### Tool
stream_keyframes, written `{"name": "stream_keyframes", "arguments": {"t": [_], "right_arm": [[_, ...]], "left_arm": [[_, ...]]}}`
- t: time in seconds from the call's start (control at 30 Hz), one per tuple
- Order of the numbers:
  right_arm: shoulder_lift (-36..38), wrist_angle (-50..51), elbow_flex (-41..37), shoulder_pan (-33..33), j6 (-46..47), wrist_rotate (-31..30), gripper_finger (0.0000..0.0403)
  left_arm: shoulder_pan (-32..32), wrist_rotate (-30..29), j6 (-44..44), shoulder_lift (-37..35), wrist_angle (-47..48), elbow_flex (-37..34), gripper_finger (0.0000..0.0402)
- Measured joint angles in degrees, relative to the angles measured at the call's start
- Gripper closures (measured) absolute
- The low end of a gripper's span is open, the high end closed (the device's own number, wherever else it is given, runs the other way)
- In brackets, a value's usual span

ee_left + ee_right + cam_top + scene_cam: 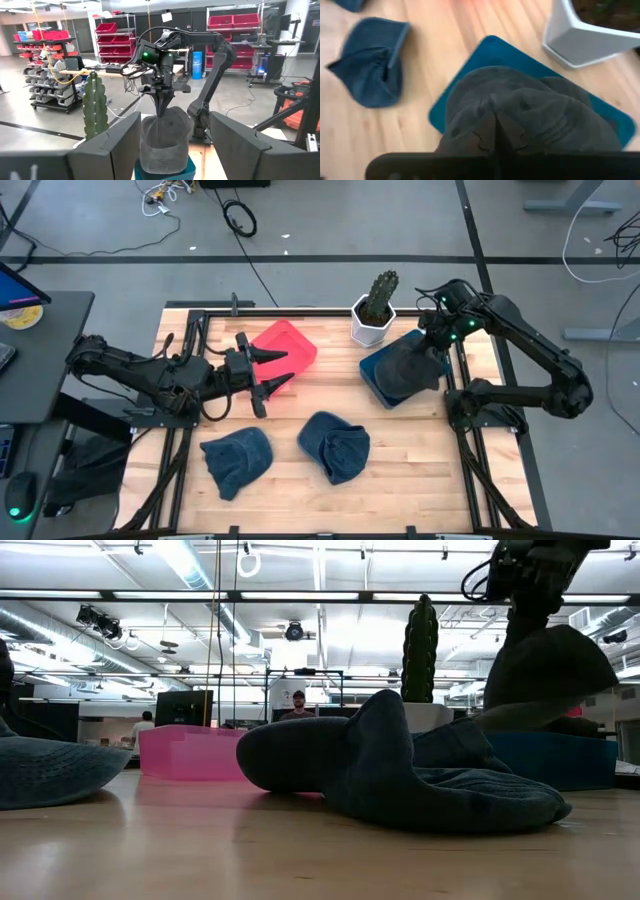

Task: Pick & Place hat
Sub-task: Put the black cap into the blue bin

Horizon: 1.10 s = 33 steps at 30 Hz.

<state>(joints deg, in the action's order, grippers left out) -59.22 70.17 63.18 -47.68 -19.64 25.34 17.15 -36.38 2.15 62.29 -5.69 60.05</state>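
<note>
1. The grey hat (pixel 520 115) covers most of the blue tray (pixel 470 75); only the tray's edges show.
2. The white pot (pixel 592 37) is cut off by the right wrist picture's edge.
3. In the low view, a blue hat (pixel 45 770) is cut off at the left edge.
4. People (pixel 297 705) behind the table are too small to tell.

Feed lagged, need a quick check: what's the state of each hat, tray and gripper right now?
grey hat: pinched, held over blue tray.
right gripper: shut on grey hat.
left gripper: open, held high above table.
blue tray: flat on table.
red tray: holds nothing visible.
two blue hats: lying loose on table.
</note>
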Motion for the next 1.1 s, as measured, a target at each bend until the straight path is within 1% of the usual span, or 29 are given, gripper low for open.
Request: {"name": "stream_keyframes", "arguments": {"t": [0.07, 0.27, 0.53, 0.7, 0.87, 1.1], "right_arm": [[0.02, -0.32, 0.0, -0.44, -1.16, -1.06, 0.0403], [0.0, -3.07, 0.0, -0.56, -7.7, -1.16, 0.0403], [-0.97, -5.23, 0.0, -0.36, -10.75, -1.67, 0.0403], [-1.56, -4.43, 0.02, 1.77, -11.11, -4.58, 0.0403], [-1.55, -4.43, 0.02, 5.49, -12.8, -10.1, 0.0403], [-1.55, -4.68, 0.02, 10.67, -14.8, -16.23, 0.0403]], "left_arm": [[-0.59, -0.02, 0.0, 0.0, 0.02, 0.0, 0.0165], [-2.72, 0.0, 0.02, 0.0, 0.04, 0.0, 0.0165], [-4.64, 0.35, 0.02, -0.01, 0.06, 0.0, 0.0165], [-5.12, 1.03, 0.0, 0.01, 0.06, 0.0, 0.0165], [-5.12, 1.07, -0.02, 0.01, 0.06, 0.0, 0.0165], [-5.1, 1.07, 0.01, -0.01, 0.06, 0.0, 0.0165]]}}
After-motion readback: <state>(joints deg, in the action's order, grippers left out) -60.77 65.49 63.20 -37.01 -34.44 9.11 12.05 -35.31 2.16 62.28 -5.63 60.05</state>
